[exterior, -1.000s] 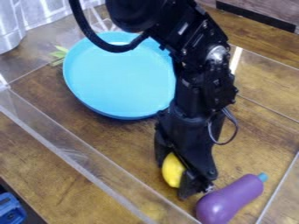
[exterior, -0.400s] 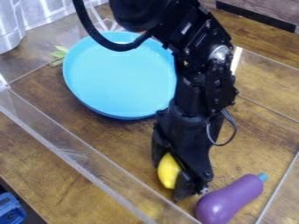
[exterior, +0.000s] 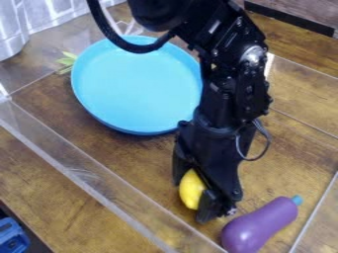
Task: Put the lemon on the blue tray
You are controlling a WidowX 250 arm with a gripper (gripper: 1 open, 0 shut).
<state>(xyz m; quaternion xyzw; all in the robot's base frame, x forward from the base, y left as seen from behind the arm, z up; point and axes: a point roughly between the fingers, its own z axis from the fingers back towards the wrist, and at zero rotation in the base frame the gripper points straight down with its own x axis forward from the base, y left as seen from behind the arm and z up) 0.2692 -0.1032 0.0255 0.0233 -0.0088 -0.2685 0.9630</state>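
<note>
Tool [exterior: 201,194] around upright lemon [exterior: 193,189]

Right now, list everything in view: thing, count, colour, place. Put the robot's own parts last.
lemon: one, yellow, on the table between the gripper's fingers, near the front.
blue tray: one, bright blue, round, behind and left of the lemon, nothing in it.
eggplant: one, purple, lying at front right.
table: one, brown wood.
clear walls: several, transparent, along the front left, the right and the back.
gripper: one, black, pointing down, shut on the lemon.
</note>
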